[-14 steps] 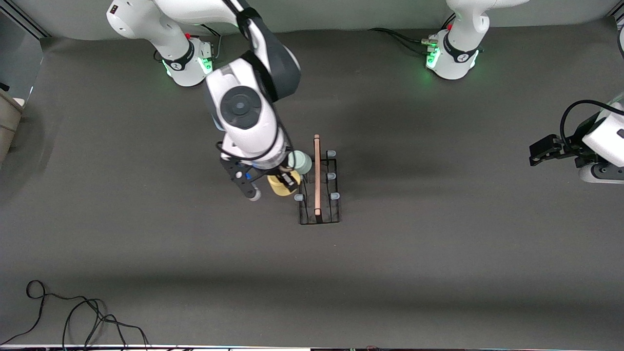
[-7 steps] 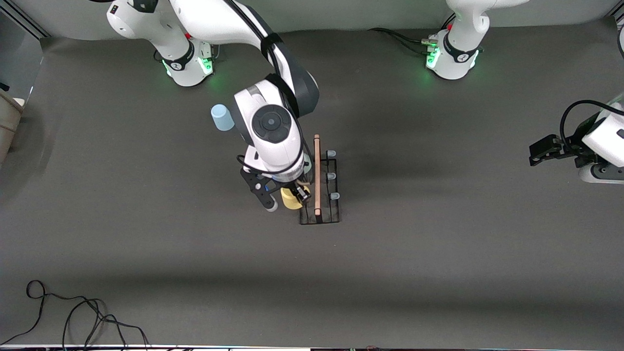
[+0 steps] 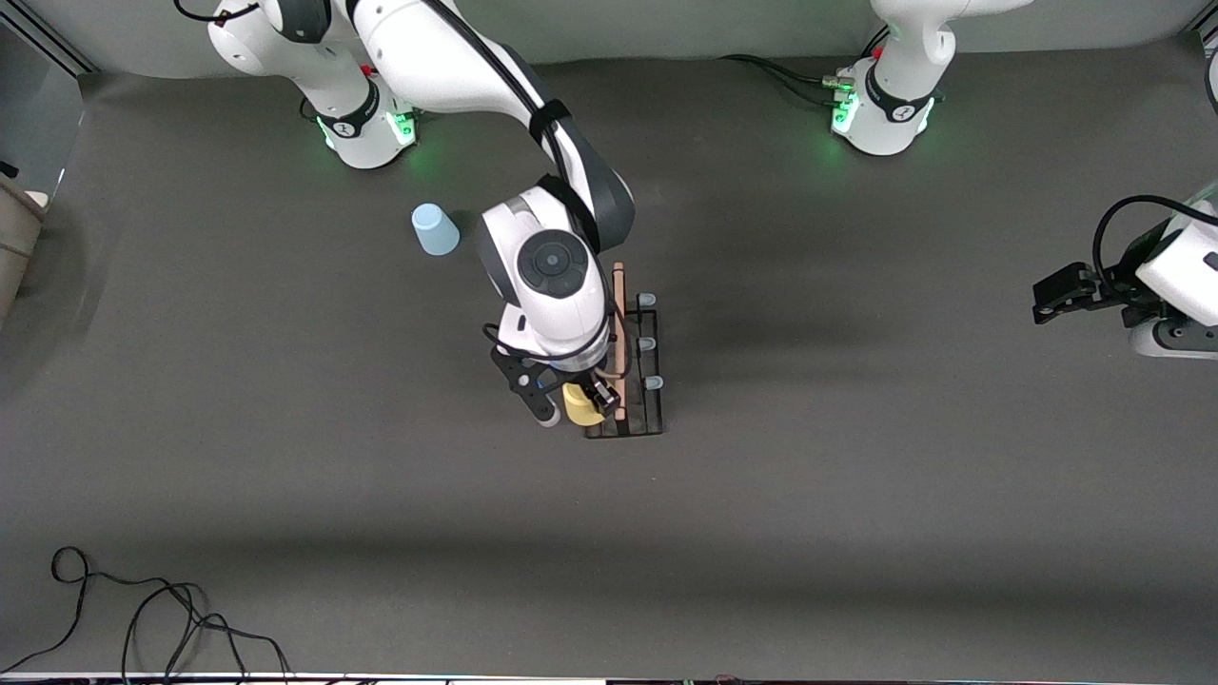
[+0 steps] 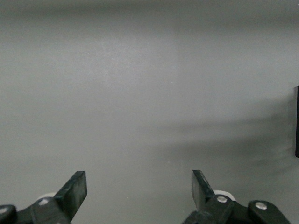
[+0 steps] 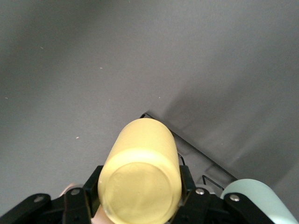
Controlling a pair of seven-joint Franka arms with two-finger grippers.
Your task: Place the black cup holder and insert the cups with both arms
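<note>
While the right gripper [image 3: 582, 401] clasps the yellow cup [image 3: 580, 403] over the black cup holder [image 3: 623, 430] (near-camera end), I judge insertion underway; next, lower onto a peg. Left gripper [image 4: 139, 189] waits, fingers apart, at its table end.

Yellow cup [image 5: 140, 177], light blue cup [image 3: 434, 229], seemingly pale green cup [image 5: 259, 200].

white arms [image 3: 557, 285], dark grey joints

A loose black cable [image 3: 143, 618] lies coiled on the grey table [image 3: 856, 533], well apart from any fingers.
</note>
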